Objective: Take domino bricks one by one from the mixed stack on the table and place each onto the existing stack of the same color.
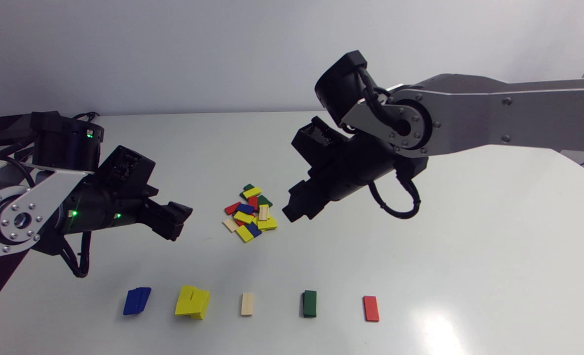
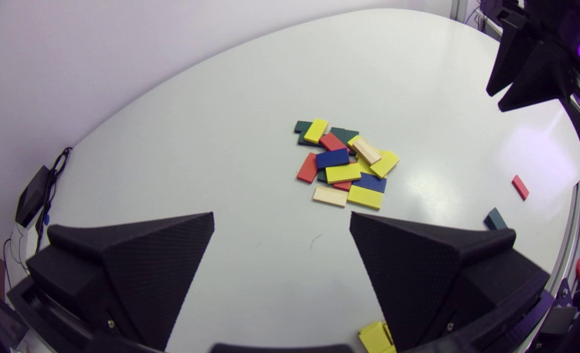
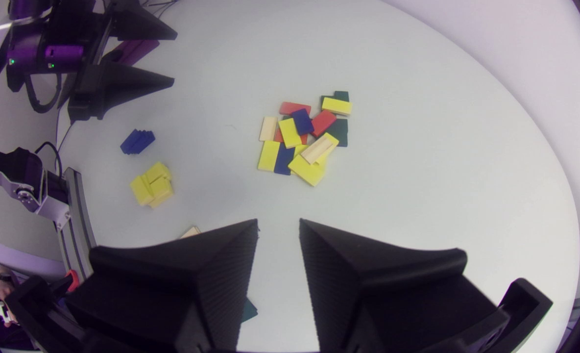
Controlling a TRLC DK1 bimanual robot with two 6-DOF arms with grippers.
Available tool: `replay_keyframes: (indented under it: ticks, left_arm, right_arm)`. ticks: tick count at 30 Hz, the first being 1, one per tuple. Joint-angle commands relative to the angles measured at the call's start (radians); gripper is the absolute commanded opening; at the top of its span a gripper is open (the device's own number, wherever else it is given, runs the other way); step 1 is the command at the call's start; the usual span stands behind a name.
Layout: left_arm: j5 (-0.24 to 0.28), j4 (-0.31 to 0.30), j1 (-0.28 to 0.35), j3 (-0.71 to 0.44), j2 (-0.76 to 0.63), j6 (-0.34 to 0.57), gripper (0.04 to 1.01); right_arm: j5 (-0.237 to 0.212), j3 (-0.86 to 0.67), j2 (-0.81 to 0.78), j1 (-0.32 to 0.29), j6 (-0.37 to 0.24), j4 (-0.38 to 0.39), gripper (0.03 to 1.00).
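Front row, head view, left to right:
- blue stack (image 1: 137, 301), bricks fanned.
- yellow stack (image 1: 192, 302), untidy, bricks offset.
- wood-coloured brick (image 1: 247, 304), lying flat.
- green stack (image 1: 310, 303).
- red brick (image 1: 371, 308), lying flat.

All five sit apart from each other on the white table (image 1: 469, 236).

Mid-table: the mixed pile (image 1: 250, 213) holds yellow, blue, red, dark green and wood-coloured bricks, overlapping. One wood-coloured brick lies on top of the yellow ones on the pile's right side. Another lies flat at the near left edge.

Left gripper (image 2: 281, 220): off the table, left of the pile and clear of it. Fingers wide apart, nothing between them.

Right gripper (image 3: 278, 223): off the table, near the pile's right side, not touching. Fingers a narrow gap apart, nothing held.

View differences:
- Head view doesn't resolve either finger gap; the wrist views do.
- Left wrist view has the pile ahead of the gripper and a corner of the yellow stack beside one finger. Green stack and red brick are off to the side. Blue stack and wood-coloured brick are out of shot.
- Right wrist view shows the blue stack's stepped edges and the yellow stack as a loose cluster. Only the tip of the wood-coloured brick and a green corner show past its fingers. No red brick from the row there.
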Motion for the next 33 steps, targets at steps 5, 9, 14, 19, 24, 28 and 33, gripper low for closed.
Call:
replay_keyframes:
  ticks: [5, 9, 14, 19, 24, 28, 33]
  left_arm:
    - [0.014, 0.009, -0.022, -0.010, -0.039, -0.020, 0.985]
    - [0.014, 0.011, -0.021, -0.015, -0.044, -0.020, 0.985]
    - [0.014, 0.011, -0.024, -0.012, -0.044, -0.021, 0.985]
    - [0.011, 0.011, -0.033, -0.002, -0.044, -0.032, 0.985]
    - [0.010, 0.011, -0.029, -0.005, -0.045, -0.030, 0.985]
    - [0.010, 0.011, -0.025, -0.010, -0.047, -0.030, 0.985]
    - [0.010, 0.011, -0.027, -0.018, -0.056, -0.035, 0.985]
  right_arm:
    - [0.043, 0.103, 0.160, 0.014, 0.030, -0.087, 0.969]
    - [0.058, 0.125, 0.184, 0.027, 0.033, -0.097, 0.969]
    - [0.091, 0.169, 0.215, 0.043, 0.044, -0.120, 0.969]
    - [0.118, 0.234, 0.266, 0.066, 0.065, -0.144, 0.969]
    - [0.141, 0.299, 0.336, 0.076, 0.108, -0.179, 0.969]
    - [0.150, 0.379, 0.408, 0.068, 0.162, -0.226, 0.969]
    - [0.144, 0.516, 0.507, 0.063, 0.212, -0.319, 0.967]
